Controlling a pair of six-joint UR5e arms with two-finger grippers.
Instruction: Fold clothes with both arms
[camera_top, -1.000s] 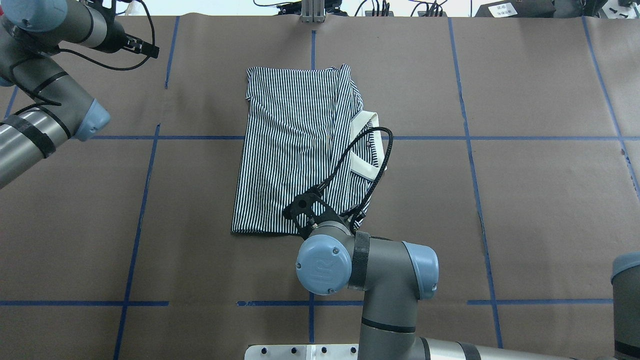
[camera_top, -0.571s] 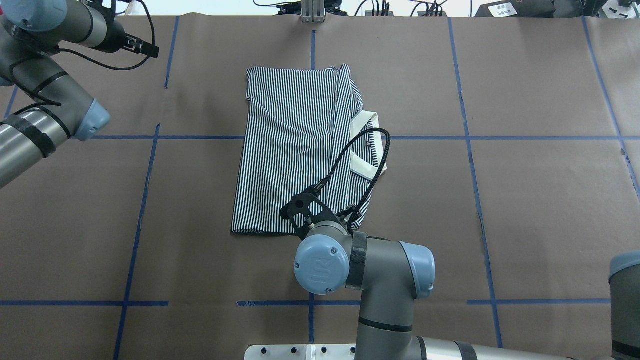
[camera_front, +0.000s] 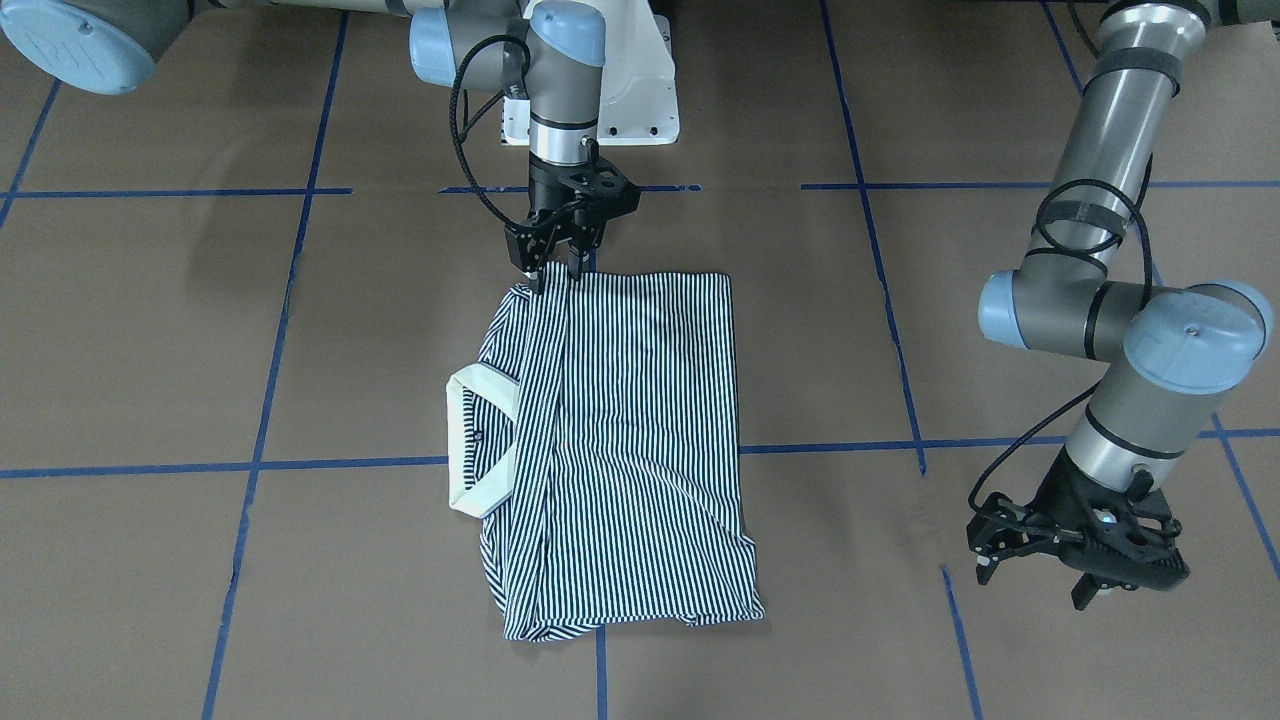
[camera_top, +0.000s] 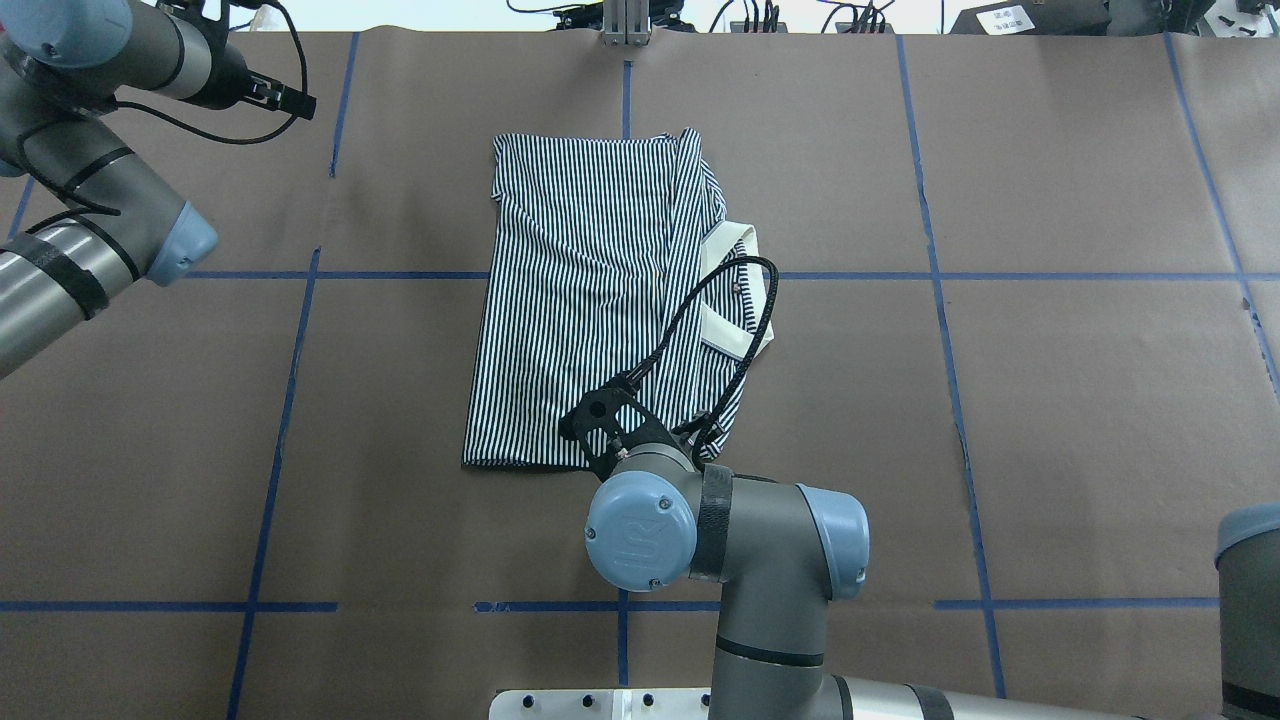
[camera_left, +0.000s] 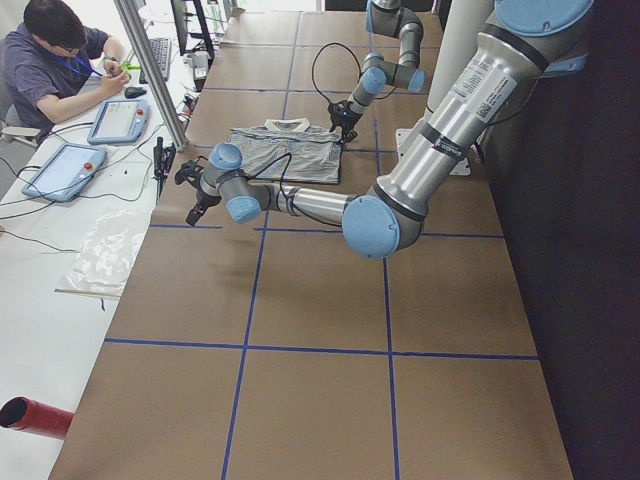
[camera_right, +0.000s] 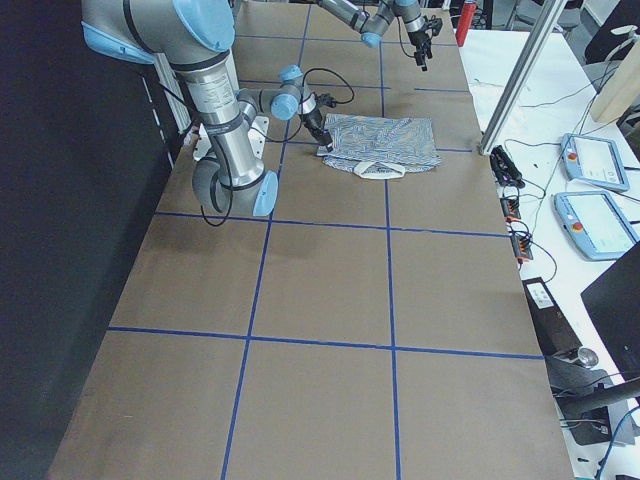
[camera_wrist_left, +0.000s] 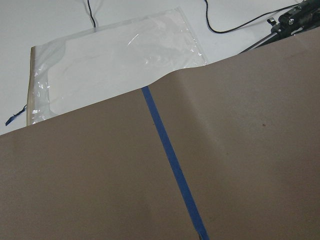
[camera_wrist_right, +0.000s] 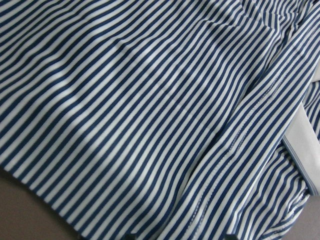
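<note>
The striped polo shirt (camera_front: 620, 430) lies folded into a long panel on the brown table, its cream collar (camera_front: 470, 440) sticking out at one side. In the overhead view the shirt (camera_top: 590, 300) sits at the table's centre. My right gripper (camera_front: 558, 272) points down at the shirt's edge nearest the robot base, its fingers slightly apart and open, with the tips at the fabric. The right wrist view is filled by the striped cloth (camera_wrist_right: 150, 115). My left gripper (camera_front: 1035, 585) hovers open and empty off to the side, far from the shirt, near the table's far edge (camera_top: 300, 100).
Blue tape lines (camera_top: 625, 605) grid the brown paper. The white pedestal base (camera_front: 640, 90) stands behind the right arm. A clear plastic bag (camera_wrist_left: 115, 60) lies just past the table edge under the left wrist. A person (camera_left: 50, 60) sits at the side bench with tablets.
The right arm's wrist has crept a little to the left and toward the robot base. The left arm has hardly moved. The shirt lies as before.
</note>
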